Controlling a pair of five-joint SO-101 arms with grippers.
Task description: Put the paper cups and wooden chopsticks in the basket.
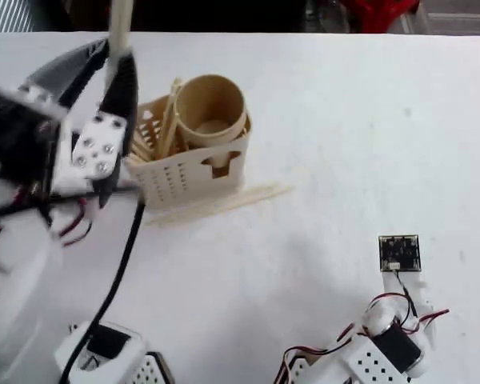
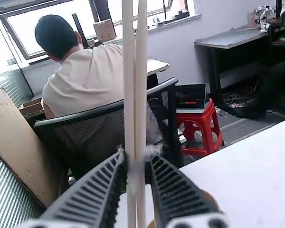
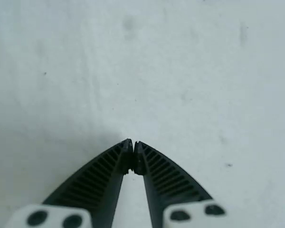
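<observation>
Left gripper (image 2: 135, 161) pinching chopsticks (image 2: 134, 71) upright, long axis vertical, with the basket (image 1: 194, 172) just beside and lower — right gripper (image 3: 133, 149) pressed together, empty, well apart over tabletop (image 1: 344, 120).

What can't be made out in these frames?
- held chopsticks: both ends are cut off by the left wrist view's edges, and the top is also cut off in the high view.
- basket: one side is hidden behind the left gripper in the high view, and the chopstick count inside is unclear.
- paper cup: the high view cannot tell whether this is one cup or a nested stack.
</observation>
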